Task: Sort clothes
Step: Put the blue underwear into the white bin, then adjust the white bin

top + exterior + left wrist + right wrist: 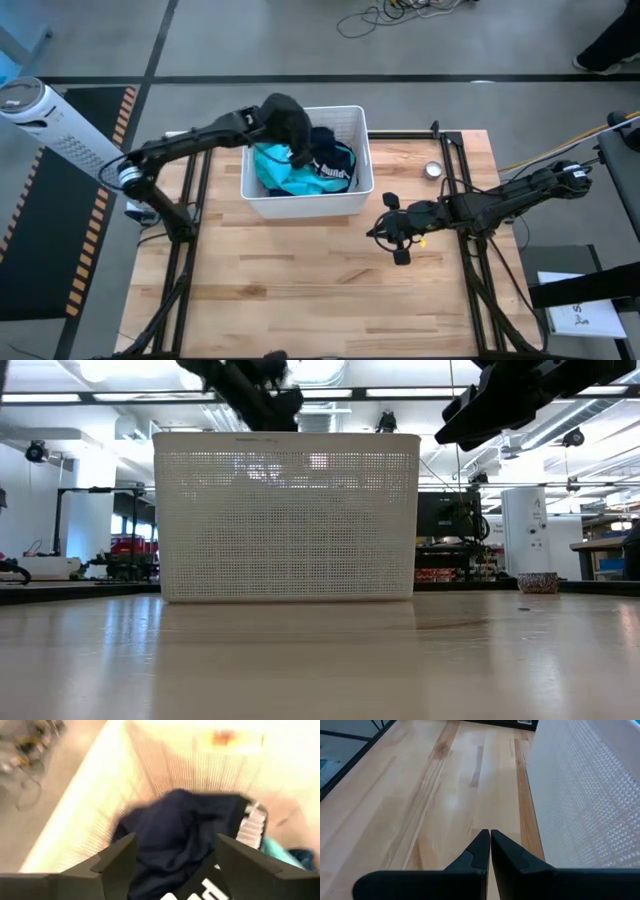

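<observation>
Clothes (300,165) heaped inside white bin (255,195) near table's far edge: turquoise garment (272,168) low, navy piece with white lettering (335,170) beside it, dark fabric (175,835) bunched on top. Soft, light, floppy by the look; likely to drape and drag neighbours along, so best pinched at a raised fold near the middle. Left gripper (172,857) over the bin's far half, fingers spread wide around the dark fabric, not yet clenched. Right gripper (490,845) pressed closed on nothing, waiting over bare table (300,290) just beside the bin's right wall.
</observation>
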Robot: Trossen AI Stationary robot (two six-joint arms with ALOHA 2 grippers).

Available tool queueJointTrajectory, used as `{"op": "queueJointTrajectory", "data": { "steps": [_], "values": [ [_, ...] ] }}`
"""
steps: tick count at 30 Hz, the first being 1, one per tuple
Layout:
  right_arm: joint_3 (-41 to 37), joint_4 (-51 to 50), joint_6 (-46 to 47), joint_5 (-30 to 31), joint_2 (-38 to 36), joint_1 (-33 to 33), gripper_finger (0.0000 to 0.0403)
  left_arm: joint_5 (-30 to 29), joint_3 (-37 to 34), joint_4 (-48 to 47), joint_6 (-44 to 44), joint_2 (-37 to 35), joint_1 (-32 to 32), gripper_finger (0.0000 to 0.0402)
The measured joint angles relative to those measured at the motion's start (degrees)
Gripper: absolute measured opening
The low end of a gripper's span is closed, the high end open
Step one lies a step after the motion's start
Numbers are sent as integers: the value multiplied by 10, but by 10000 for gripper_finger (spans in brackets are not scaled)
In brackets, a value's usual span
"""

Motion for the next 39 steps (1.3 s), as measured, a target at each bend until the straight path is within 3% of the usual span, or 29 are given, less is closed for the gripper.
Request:
{"op": "queueJointTrajectory", "data": {
  "steps": [6,11,15,22,30,39],
  "values": [
    [0,4,-12,1,0,0,0,-9,-19,18,10,-79,-26,263],
    [0,2,-62,1,-5,3,0,-9,-70,50,30,-164,-61,233],
    [0,4,-98,1,-25,4,0,-9,-156,109,38,-245,-92,169],
    [-14,2,-151,31,-107,3,0,-5,-337,257,35,-366,-130,16],
    [-90,61,-176,13,-237,-48,0,13,-513,392,27,-480,-139,2],
    [-209,89,-130,-82,-408,-154,0,21,-668,414,-12,-678,-139,0]
  ]
}}
